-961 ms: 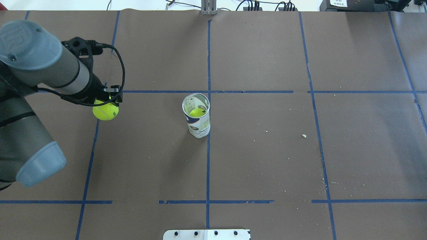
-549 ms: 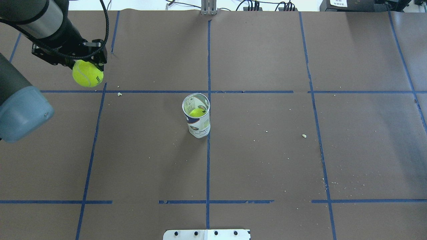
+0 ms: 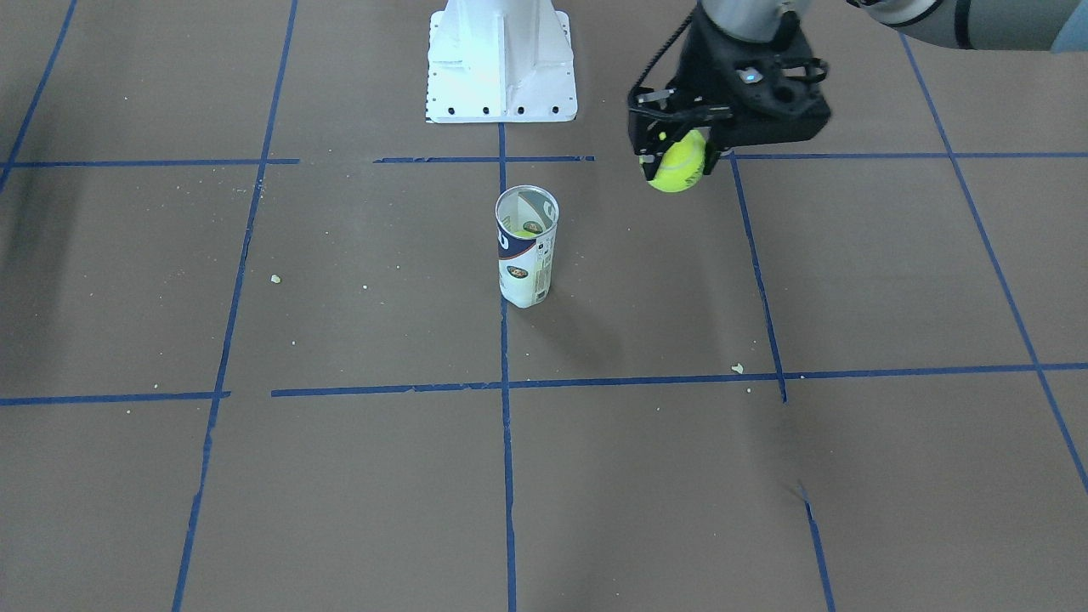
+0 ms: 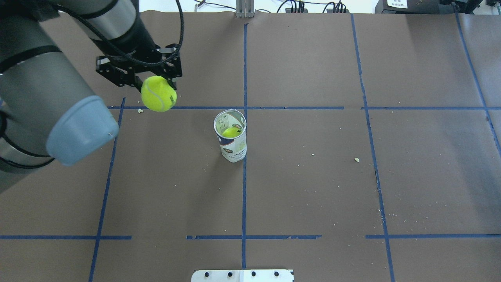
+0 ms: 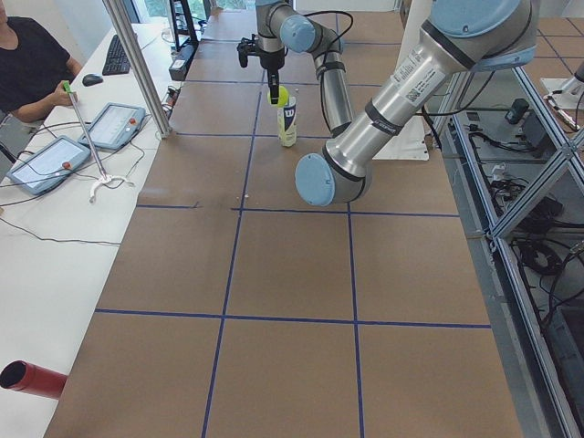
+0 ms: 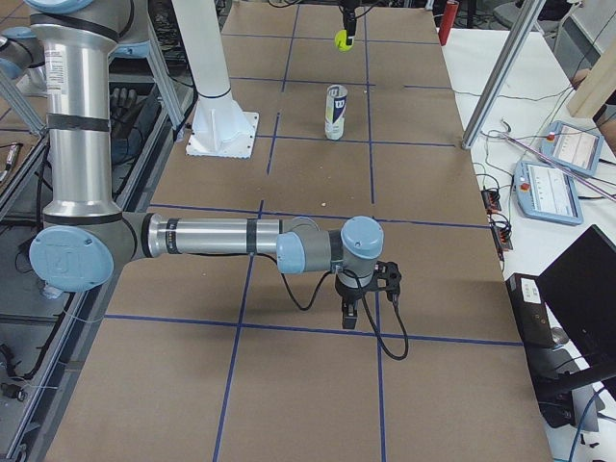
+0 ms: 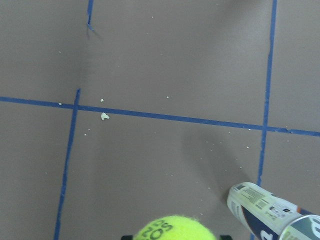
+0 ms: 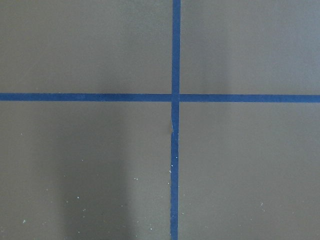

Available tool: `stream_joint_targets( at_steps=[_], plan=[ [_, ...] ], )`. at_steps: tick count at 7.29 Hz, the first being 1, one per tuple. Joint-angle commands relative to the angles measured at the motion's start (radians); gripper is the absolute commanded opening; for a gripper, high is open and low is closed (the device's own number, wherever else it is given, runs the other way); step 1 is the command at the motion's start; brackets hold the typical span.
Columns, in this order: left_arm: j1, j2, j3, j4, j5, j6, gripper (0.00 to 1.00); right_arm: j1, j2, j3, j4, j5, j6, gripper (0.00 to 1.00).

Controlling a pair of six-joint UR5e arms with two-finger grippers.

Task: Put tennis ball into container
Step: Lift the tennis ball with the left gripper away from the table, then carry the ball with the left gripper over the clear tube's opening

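One white base plate [image 4: 242,275] showed at the bottom edge of the overhead view, nearest the camera. Beyond it, at the frame's centre, the container [image 4: 234,150] stood upright and open-topped on the brown-papered table [image 4: 352,176], against a blue tape line [image 4: 243,196] — a second ball [image 4: 231,132] sitting inside. Farther back, in the upper left, the left gripper [image 4: 155,87] hung above the table, its fingers clamped on the tennis ball [image 4: 158,96], which was off the surface and well apart from the container. The right gripper [image 6: 351,310] appeared only in the side view, low over the table at lower centre — whether its fingers were parted or closed could not be told.
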Motion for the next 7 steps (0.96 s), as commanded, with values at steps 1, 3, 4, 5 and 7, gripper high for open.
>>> stream_joint_targets(
  at_steps=[1, 3, 4, 5, 7],
  plan=[
    [0.084, -0.076, 0.111, -0.083, 0.004, -0.121, 0.00, 0.000, 0.000, 0.000, 0.000, 0.000, 0.000, 1.00],
    [0.092, -0.128, 0.183, -0.093, 0.005, -0.123, 0.00, 0.000, 0.000, 0.000, 0.000, 0.000, 0.000, 1.00],
    [0.101, -0.130, 0.203, -0.119, 0.005, -0.123, 0.00, 0.000, 0.000, 0.000, 0.000, 0.000, 0.000, 1.00],
    [0.118, -0.125, 0.215, -0.133, 0.005, -0.124, 0.00, 0.000, 0.000, 0.000, 0.000, 0.000, 0.000, 1.00],
    [0.124, -0.127, 0.225, -0.157, 0.004, -0.124, 0.00, 0.000, 0.000, 0.000, 0.000, 0.000, 0.000, 1.00]
  ],
)
